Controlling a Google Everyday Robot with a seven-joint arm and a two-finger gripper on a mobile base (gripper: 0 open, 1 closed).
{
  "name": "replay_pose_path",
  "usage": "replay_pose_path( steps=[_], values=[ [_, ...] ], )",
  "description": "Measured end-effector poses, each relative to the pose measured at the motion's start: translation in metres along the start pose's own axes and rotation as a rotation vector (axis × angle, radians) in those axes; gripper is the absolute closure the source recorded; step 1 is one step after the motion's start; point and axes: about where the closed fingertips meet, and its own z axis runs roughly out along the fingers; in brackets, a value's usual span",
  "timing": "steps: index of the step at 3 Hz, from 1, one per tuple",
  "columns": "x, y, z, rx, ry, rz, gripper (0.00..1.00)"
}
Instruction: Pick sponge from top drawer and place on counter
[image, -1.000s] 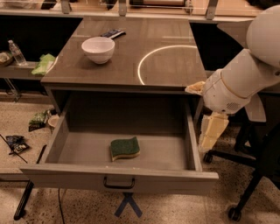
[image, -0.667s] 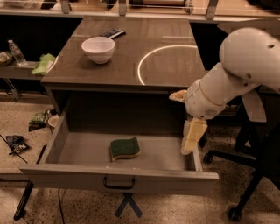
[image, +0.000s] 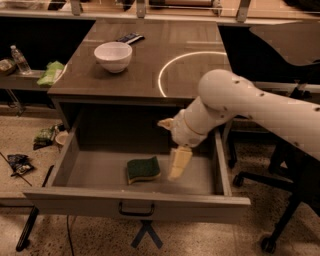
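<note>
The gripper (image: 168, 150) hangs inside the open top drawer (image: 140, 205), just right of the sponge (image: 143, 168) (green side up on the drawer floor), and appears spread wide and empty. For a clean grasp, it should be shifted left and centred over the sponge before lifting toward the counter (image: 150, 65).
</note>
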Motion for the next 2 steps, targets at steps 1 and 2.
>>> replay_pose_path(
  steps=[1, 2],
  values=[
    [-0.015, -0.016, 0.05, -0.008, -0.024, -0.043, 0.0],
    [-0.024, -0.028, 0.087, -0.026, -0.038, -0.085, 0.0]
  ],
)
